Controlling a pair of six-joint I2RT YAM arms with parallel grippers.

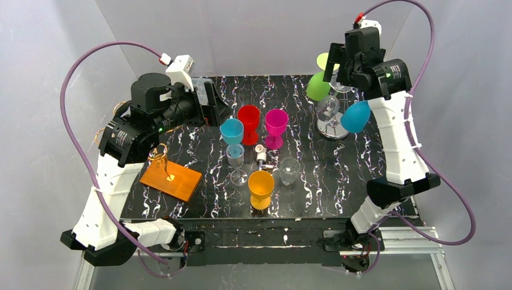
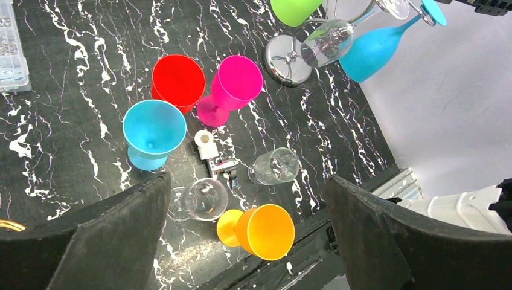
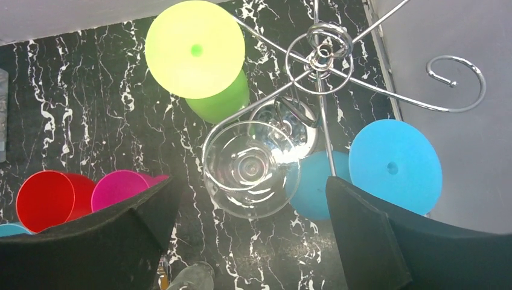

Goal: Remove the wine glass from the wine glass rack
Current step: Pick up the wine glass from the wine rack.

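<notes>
My right gripper (image 3: 250,196) hovers open and empty over the chrome wire rack (image 3: 323,51), upper right of the top view. The clear glass wine glass (image 3: 250,169), lime-green goblet (image 3: 194,51) and blue goblet (image 3: 395,166) hang there, untaken.

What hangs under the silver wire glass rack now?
A lime-green plastic glass, a clear wine glass and a blue plastic glass, all inverted. The rack base is partly covered.

A chrome wire rack (image 3: 321,51) stands on a round base at the worktop's far right. Three wine glasses hang upside down from its arms — green glass (image 3: 194,49), clear glass (image 3: 250,169), blue glass (image 3: 395,166) — feet uppermost.
</notes>
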